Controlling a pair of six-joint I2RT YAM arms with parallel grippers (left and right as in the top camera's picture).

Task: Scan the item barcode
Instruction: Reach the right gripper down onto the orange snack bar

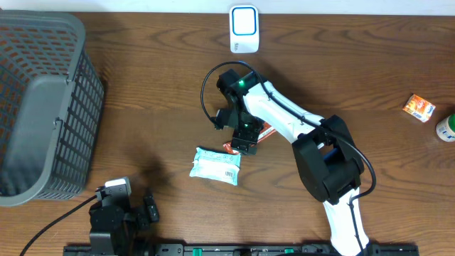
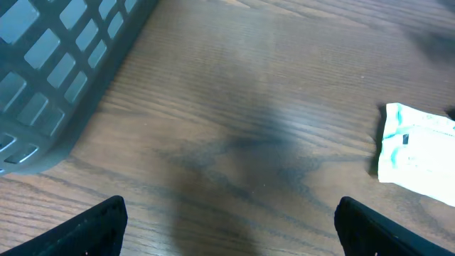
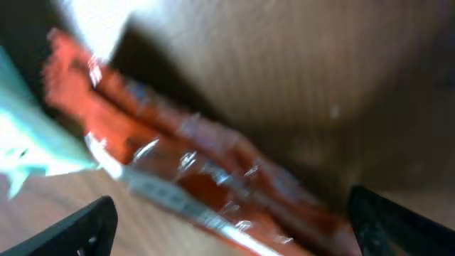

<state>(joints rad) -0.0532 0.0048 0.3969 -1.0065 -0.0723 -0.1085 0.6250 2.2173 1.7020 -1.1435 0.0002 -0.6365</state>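
Note:
An orange-red foil packet lies on the wooden table near the middle, mostly covered from above by my right gripper. In the right wrist view the packet is blurred and stretches between the two fingertips of the right gripper, whose jaws stand wide apart and open around it. A white and teal packet lies just left of it, and its edge shows in the right wrist view. The white scanner stands at the far edge. My left gripper rests open at the front left, over bare wood.
A large grey mesh basket fills the left side, and its wall shows in the left wrist view. The white packet lies to the right there. A small orange box and a green-white bottle sit at the right edge.

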